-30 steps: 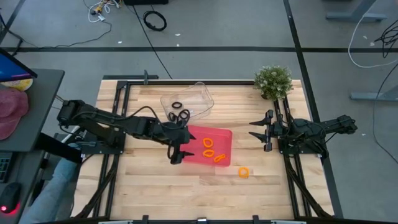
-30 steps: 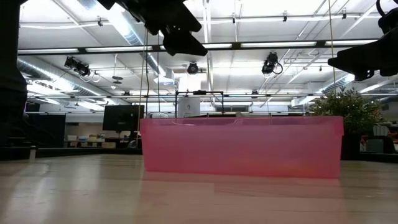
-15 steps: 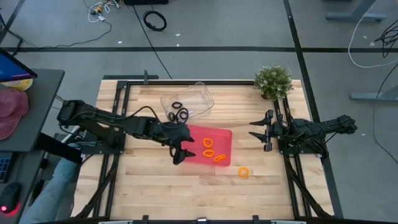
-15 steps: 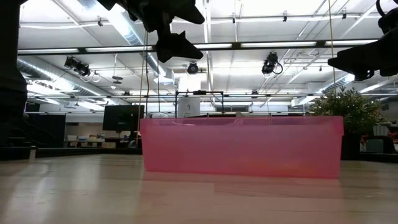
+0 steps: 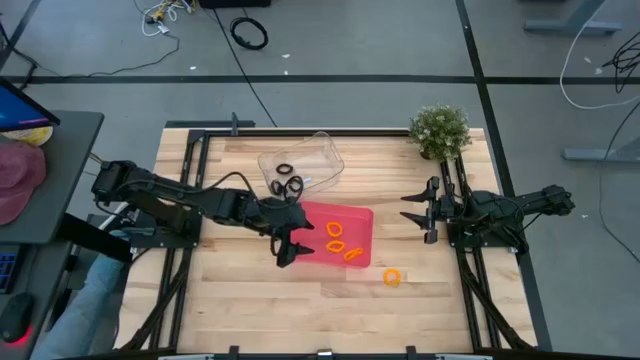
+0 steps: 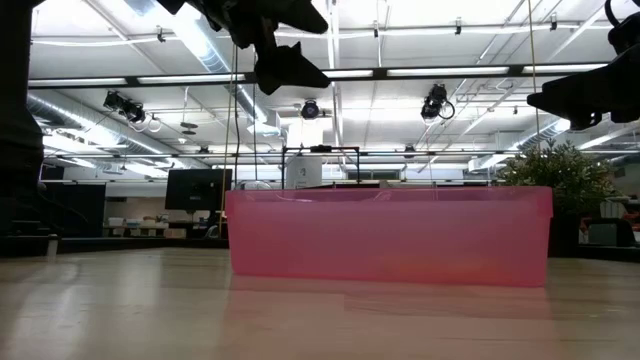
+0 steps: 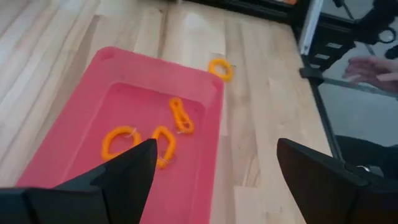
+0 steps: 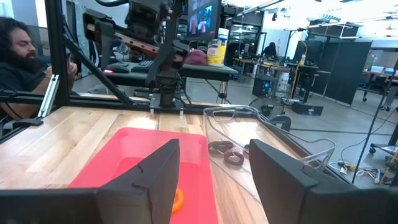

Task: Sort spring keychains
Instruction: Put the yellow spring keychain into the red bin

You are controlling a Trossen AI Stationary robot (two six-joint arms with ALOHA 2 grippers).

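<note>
Mid-frame, left gripper (image 5: 288,250) hangs spread wide and empty over the red tray's (image 5: 362,216) left edge. Three orange keychains (image 5: 340,240) inside, one orange (image 5: 391,277) on wood lower right, black ones (image 5: 288,184) in the clear bin (image 5: 326,150). Right gripper (image 5: 413,208) parked mid-right, fingers apart, empty.

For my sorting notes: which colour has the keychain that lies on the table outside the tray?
Orange; the loose keychain shows best in the high view.

We see three keychains (image 5: 341,241) lying in the tray (image 5: 361,218) at the table's (image 5: 240,300) middle, a bin (image 5: 325,152) holding more keychains (image 5: 288,181) just behind it, one loose keychain (image 5: 391,277) before the tray's right corner, and a plant (image 5: 439,130) at the back right.
</note>
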